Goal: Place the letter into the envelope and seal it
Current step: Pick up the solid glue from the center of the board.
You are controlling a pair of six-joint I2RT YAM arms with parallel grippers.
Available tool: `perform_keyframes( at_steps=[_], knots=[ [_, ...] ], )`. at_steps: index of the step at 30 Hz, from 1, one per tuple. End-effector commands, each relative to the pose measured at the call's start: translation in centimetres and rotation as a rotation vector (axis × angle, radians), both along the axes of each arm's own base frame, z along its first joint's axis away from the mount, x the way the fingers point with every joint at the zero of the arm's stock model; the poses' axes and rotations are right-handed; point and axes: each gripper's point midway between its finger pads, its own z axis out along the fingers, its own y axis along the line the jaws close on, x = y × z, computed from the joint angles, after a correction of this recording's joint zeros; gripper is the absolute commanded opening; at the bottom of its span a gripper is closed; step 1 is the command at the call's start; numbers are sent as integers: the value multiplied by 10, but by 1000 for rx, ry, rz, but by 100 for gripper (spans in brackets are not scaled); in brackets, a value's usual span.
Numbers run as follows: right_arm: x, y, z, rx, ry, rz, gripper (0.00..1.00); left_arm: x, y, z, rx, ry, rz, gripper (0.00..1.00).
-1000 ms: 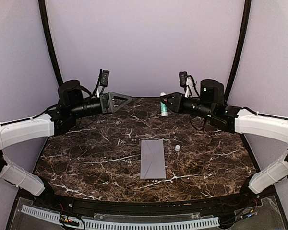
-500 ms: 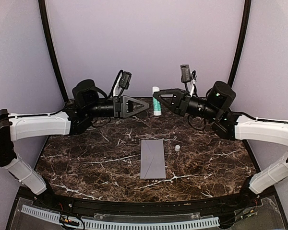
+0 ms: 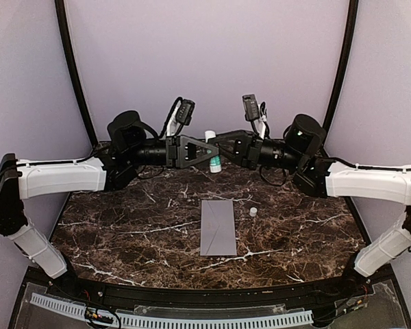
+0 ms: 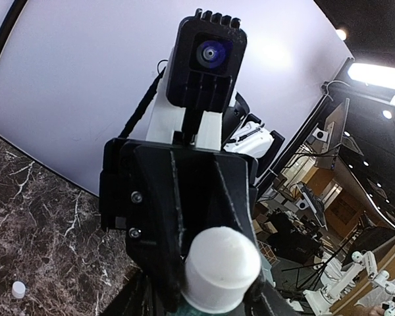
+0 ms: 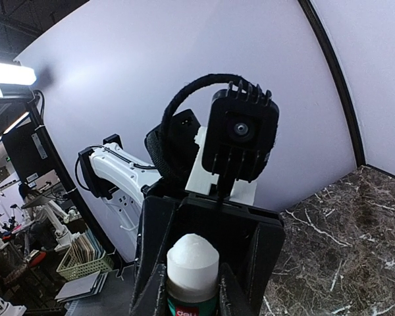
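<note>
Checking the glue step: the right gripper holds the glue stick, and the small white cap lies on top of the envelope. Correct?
Not quite. The top external view shows the small white cap on the table beside the envelope, apart from it. The right gripper does hold the glue stick.

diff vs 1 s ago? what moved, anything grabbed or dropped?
Both arms swung inward and now meet at mid-height near the back. The right end effector carried the glue stick leftward, still clamped on it. The left end effector came rightward until its open jaws reach the stick; no grip visible yet. Nothing was let go. The envelope and the small white cap lie where they were.
</note>
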Motion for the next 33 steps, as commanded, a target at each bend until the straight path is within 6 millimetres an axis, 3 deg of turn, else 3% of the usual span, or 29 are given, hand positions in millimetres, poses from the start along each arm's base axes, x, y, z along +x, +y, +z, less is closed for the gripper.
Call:
perform_keyframes(
  at_steps=[1, 3, 8, 18, 23, 27, 30, 33],
  knots=[
    [-7, 1, 25, 61, -47, 32, 15, -7, 0, 16, -39, -47, -32, 45],
    [-7, 0, 26, 63, -46, 31, 15, -7, -1, 14, -35, -41, -37, 38],
    [-6, 2, 25, 53, -37, 31, 14, -9, -1, 9, -20, -31, -42, 43],
    [-5, 3, 23, 42, -23, 33, 14, -11, 0, 2, 3, -27, -46, 40],
    [-5, 3, 22, 40, -16, 39, 14, -14, 0, 1, 6, -35, -58, 52],
    [-5, 2, 22, 42, -9, 43, 14, -18, 3, 2, -4, -49, -71, 55],
    [-5, 2, 22, 42, -7, 46, 14, -17, 4, 2, -7, -52, -54, 46],
    [-4, 2, 20, 40, 1, 50, 14, -16, 4, 2, -6, -49, -49, 44]
  ],
)
